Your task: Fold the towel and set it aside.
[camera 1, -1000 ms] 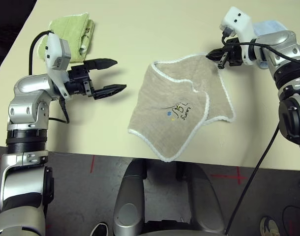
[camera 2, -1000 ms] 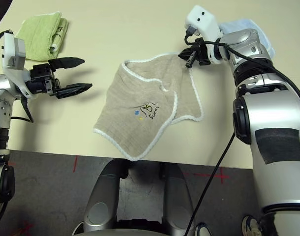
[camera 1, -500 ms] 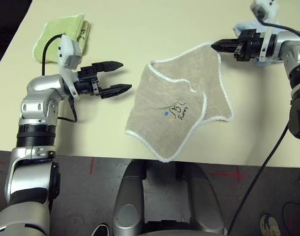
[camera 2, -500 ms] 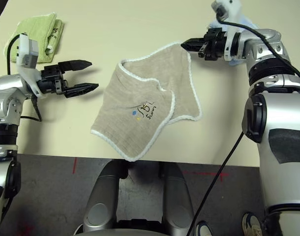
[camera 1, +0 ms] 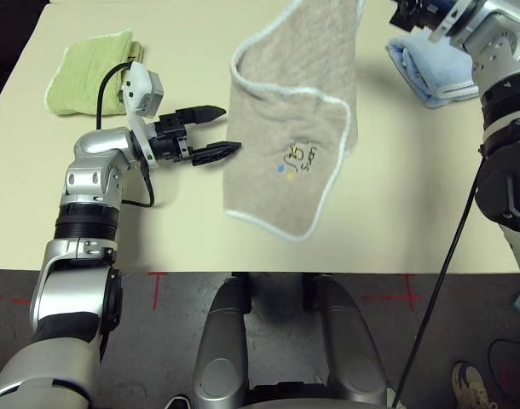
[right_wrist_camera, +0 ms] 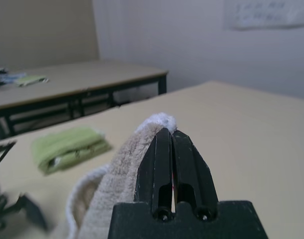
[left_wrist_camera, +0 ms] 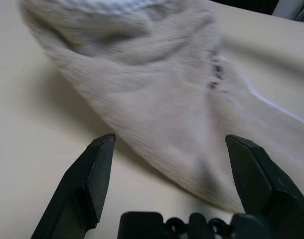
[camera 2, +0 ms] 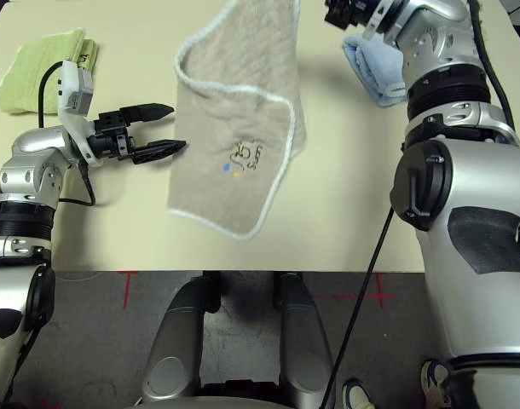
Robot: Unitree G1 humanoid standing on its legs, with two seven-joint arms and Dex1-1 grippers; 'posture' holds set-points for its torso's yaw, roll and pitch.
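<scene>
The beige towel (camera 1: pixel 290 111) with white edging hangs lifted over the middle of the table, its embroidered motif (camera 1: pixel 298 160) facing me. My right gripper (camera 1: pixel 402 10) is high at the back right, shut on the towel's top corner (right_wrist_camera: pixel 157 122), which pokes out above the shut fingers (right_wrist_camera: pixel 184 164). To the left, my left gripper (camera 1: pixel 230 129) stands open just above the table, its tips at the towel's left edge. In the left wrist view the cloth (left_wrist_camera: pixel 162 99) hangs right in front of the open jaws, not between them.
A folded lime-green towel (camera 1: pixel 89 77) lies at the back left of the table (camera 1: pixel 158 230). A folded light blue towel (camera 1: pixel 430 72) lies at the back right, under my right arm. The table's front edge runs just below the hanging cloth.
My right gripper has risen and pulled the towel up off the table, so it now hangs. My left gripper has moved right to the towel's edge, still open.
</scene>
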